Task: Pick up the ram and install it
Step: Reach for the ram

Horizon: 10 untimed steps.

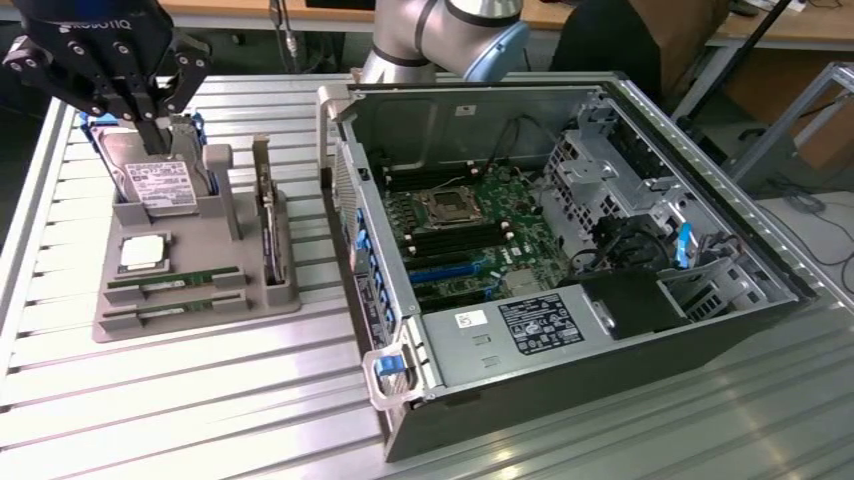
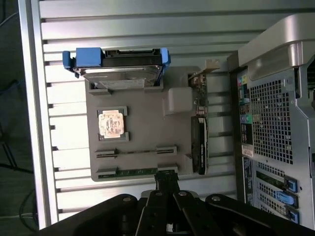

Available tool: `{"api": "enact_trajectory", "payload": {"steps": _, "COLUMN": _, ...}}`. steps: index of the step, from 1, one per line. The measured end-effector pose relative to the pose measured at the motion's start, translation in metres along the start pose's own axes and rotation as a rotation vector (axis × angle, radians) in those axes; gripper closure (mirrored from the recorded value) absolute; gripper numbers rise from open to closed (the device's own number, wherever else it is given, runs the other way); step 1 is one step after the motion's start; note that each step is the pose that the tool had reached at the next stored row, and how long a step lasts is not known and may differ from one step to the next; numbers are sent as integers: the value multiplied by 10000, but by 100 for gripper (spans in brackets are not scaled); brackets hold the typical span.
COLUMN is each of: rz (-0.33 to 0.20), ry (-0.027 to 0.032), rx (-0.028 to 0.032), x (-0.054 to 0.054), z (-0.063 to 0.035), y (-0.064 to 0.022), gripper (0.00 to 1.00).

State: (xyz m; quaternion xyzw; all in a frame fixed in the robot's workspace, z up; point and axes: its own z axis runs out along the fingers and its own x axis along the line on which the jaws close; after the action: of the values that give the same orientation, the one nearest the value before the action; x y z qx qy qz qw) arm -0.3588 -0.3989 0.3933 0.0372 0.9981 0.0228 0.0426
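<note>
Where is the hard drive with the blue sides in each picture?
Exterior view: the hard drive stands at the tray's far end, toward the exterior view's left, with the claw overlapping its top edge.
Wrist view: the hard drive is at the tray end farthest from the claw.
Shared landmark: the square silver chip, next to the drive on the tray.

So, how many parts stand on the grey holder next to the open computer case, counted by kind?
ram sticks and: 2
hard drive: 1
processor chip: 1
expansion card: 1
Total: 5
</note>
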Motion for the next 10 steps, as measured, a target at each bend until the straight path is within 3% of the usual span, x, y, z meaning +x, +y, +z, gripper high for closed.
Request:
{"api": "enact_trajectory", "payload": {"steps": 1, "rz": 0, "ry": 1, "rx": 1, "x": 0, "z": 0, "y": 0, "gripper": 90}}
{"api": "enact_trajectory", "payload": {"steps": 2, "rz": 7, "ry": 132, "rx": 11, "x": 1, "z": 1, "y": 0, "gripper": 90}}
{"api": "enact_trajectory", "payload": {"steps": 4, "rz": 25, "ry": 580, "rx": 45, "x": 1, "z": 6, "y": 0, "gripper": 90}}
{"api": "enact_trajectory", "payload": {"steps": 5, "rz": 31, "ry": 700, "rx": 53, "x": 2, "z": 7, "y": 0, "gripper": 90}}
{"api": "enact_trajectory", "payload": {"steps": 10, "rz": 30, "ry": 710, "rx": 55, "x": -4, "z": 8, "y": 0, "gripper": 90}}
